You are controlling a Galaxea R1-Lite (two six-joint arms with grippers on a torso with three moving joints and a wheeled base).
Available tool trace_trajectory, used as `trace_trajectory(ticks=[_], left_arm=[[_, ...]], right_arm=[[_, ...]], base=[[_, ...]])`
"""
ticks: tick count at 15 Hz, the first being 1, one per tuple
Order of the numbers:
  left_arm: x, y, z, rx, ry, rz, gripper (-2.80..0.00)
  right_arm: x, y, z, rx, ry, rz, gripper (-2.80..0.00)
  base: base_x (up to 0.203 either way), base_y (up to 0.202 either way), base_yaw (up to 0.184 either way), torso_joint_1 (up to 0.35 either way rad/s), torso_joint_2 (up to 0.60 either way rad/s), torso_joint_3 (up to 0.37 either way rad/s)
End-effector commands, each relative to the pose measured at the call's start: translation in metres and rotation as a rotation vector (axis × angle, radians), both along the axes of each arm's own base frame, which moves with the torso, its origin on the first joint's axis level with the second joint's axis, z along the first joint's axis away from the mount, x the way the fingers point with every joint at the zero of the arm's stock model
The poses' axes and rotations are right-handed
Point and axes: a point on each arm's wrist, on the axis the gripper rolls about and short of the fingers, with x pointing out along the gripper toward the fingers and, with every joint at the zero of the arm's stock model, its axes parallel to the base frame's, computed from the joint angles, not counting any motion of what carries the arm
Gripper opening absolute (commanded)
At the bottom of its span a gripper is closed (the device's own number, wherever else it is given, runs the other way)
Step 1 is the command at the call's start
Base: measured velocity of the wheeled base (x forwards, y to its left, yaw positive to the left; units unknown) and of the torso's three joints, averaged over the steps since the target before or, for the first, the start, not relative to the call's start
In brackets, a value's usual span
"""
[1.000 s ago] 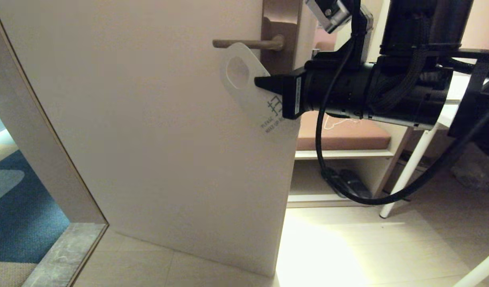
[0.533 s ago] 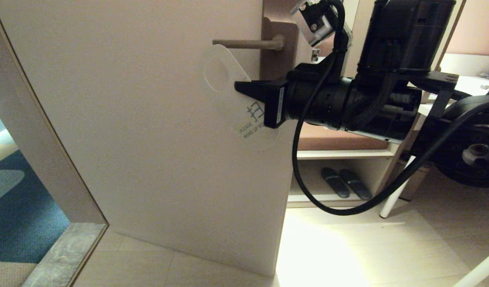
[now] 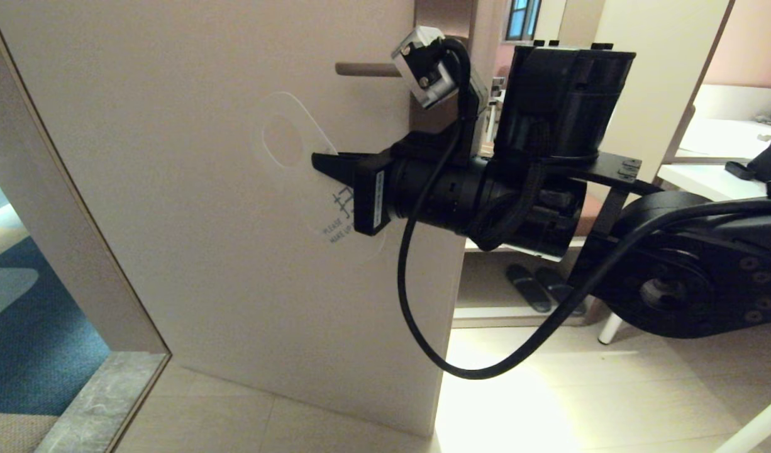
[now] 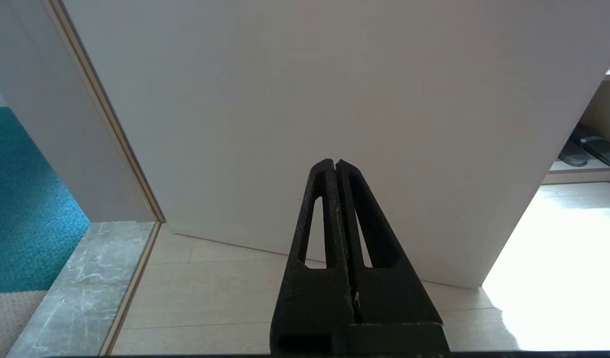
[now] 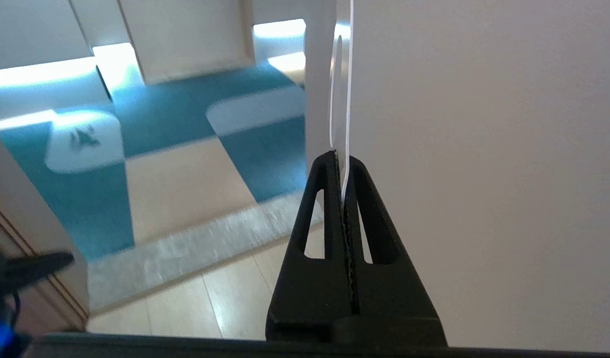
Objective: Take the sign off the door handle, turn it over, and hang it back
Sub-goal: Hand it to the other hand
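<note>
Item 1, sign (image 3: 297, 163): off-white side faces you, "PLEASE MAKE UP" partly readable beside the gripper. It is held in front of the door (image 3: 190, 189), tilted, with the oval hole at its upper left end. It is off the handle, below and left of the lever's free tip. In the right wrist view you see it edge-on (image 5: 346, 89), a thin white line rising from between the fingers.

Item 2, right gripper (image 3: 326, 162): reaches in level from your right, fingers clamped together on the sign's edge near its middle. Its cable (image 3: 436, 352) loops down beneath the arm.

Item 3, handle (image 3: 366, 69): bronze lever bar, level, on the door's upper part; its inner end and the backplate are largely hidden behind the wrist camera. Nothing hangs on it.

Item 4, left gripper (image 4: 335, 166): seen only in its own wrist view, fingers pressed together and empty, pointing at the lower door, apart from the sign.

Item 5, slippers (image 3: 536, 286): dark pair on a low shelf past the door's edge.
</note>
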Motion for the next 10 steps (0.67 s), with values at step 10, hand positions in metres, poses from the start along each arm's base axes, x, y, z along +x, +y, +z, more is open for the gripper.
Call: trace_trajectory(ticks=[10], left_arm=[[-0.0001, -0.0001, 0.0033, 0.033, -0.026, -0.007, -2.8]], right_arm=[[0.0108, 0.0259, -0.0227, 0.032, -0.006, 0.025, -2.8]], base=[[0.0, 0.0, 0.0, 0.0, 0.0, 0.0]])
